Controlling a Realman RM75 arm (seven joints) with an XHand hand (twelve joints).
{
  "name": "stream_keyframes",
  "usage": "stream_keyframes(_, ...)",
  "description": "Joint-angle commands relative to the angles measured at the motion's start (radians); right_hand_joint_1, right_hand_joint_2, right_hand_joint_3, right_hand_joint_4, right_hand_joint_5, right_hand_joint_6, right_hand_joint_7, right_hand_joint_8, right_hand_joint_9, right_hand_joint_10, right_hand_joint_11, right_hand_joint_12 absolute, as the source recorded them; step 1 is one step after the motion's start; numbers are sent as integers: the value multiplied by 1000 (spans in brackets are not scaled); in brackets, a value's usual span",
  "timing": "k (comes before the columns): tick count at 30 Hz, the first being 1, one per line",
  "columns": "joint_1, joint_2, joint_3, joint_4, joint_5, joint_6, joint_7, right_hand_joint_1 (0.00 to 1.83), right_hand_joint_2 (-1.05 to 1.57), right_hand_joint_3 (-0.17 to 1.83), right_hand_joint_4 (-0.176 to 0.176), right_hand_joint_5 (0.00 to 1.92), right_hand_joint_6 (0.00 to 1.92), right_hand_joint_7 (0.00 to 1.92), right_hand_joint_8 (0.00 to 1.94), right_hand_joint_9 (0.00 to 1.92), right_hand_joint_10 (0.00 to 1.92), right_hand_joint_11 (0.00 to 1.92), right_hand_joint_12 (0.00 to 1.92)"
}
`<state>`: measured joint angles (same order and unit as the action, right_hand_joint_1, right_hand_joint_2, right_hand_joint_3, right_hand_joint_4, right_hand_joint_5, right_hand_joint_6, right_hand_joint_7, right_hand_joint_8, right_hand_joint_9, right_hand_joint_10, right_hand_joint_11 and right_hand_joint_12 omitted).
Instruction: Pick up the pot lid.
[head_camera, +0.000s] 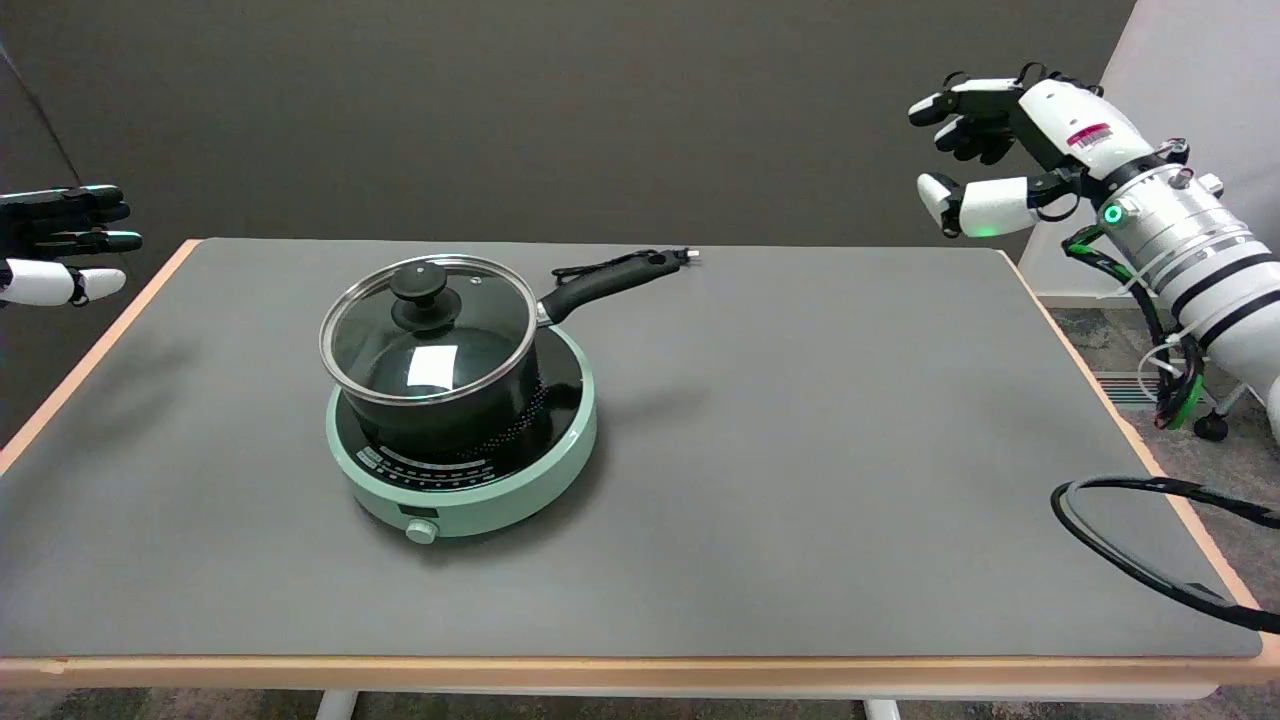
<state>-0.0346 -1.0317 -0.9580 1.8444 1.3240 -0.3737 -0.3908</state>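
Note:
A glass pot lid (430, 330) with a steel rim and a black knob (422, 290) sits on a black pot (450, 400). The pot's black handle (610, 282) points to the back right. The pot stands on a round mint-green cooktop (470, 490) left of the table's middle. My right hand (985, 150) hangs in the air at the upper right, beyond the table's far right corner, far from the lid. Its fingers are apart and it holds nothing.
The grey table (800, 450) has a wooden edge. A black cable loop (1130, 540) lies over the table's right front edge. The idle left hand (60, 245) hovers at the upper left. A dark wall stands behind the table.

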Motion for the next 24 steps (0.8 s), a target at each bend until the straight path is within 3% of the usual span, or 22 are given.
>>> stream_keyframes(1, 16, -1, -40, 16, 24, 4, -1, 782, 620, 949, 160, 595, 338, 805, 339, 756, 614, 586, 1194)
stream_keyframes(12, 75, 49, -99, 18, 155, -10, -5, 780, 622, 948, 161, 600, 347, 808, 343, 760, 622, 591, 1203)
stream_keyframes(17, 152, 65, -159, 15, 249, -10, -82, 782, 623, 951, 164, 596, 340, 808, 343, 762, 625, 591, 1205)
stream_keyframes(24, 342, 83, -353, 10, 311, -52, -176, 851, 594, 934, 152, 554, 252, 772, 284, 764, 603, 591, 1225)
